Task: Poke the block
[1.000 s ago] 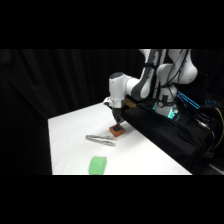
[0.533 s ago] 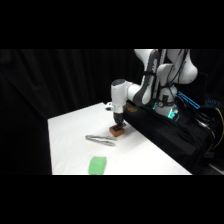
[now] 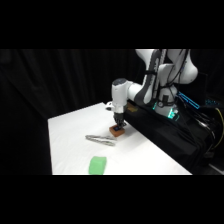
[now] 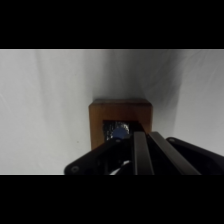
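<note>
Claw down right on the block, finger spread impossible to tell, wrist view shows block's dark patch, side view alone shows tongs beside block, green piece farther off

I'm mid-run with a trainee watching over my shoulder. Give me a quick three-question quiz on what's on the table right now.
1. True or false: the gripper is directly over the block.
2. Multiple choice: what lies nearest the block on the table?
A. the green piece
B. the metal tongs
C. a cup
3. Fill in: in the wrist view, the block's top has a dark ____ patch set in a reddish-brown border.

Key:
1. True; the fingers come down onto its top.
2. B; the tongs lie just beside it, the green piece sits further toward the table's near edge.
3. Square.
</note>
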Motion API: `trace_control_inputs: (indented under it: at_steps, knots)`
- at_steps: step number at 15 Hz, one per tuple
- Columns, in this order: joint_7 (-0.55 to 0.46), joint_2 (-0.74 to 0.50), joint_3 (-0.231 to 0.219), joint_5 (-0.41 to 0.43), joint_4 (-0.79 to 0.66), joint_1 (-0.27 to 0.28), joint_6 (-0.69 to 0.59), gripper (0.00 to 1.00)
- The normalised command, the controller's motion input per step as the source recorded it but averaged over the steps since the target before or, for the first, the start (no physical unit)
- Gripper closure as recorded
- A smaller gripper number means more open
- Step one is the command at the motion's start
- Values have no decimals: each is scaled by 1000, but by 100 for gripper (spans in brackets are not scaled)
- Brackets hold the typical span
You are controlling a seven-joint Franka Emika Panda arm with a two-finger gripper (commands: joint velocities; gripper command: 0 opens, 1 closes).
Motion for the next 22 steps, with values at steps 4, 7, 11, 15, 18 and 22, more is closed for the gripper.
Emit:
trace_control_inputs:
  at_steps: [4,7,11,15,18,22]
  knots:
    - [185,-454,-55,-238,-44,77,-395,74]
    - [111,-381,49,-142,29,-40,-404,59]
    - [77,-337,105,-84,41,-84,-344,27]
    - [32,-298,124,-21,60,-97,-336,0]
    - [10,-290,125,28,79,-97,-342,0]
    - [49,-291,128,76,94,-88,-341,0]
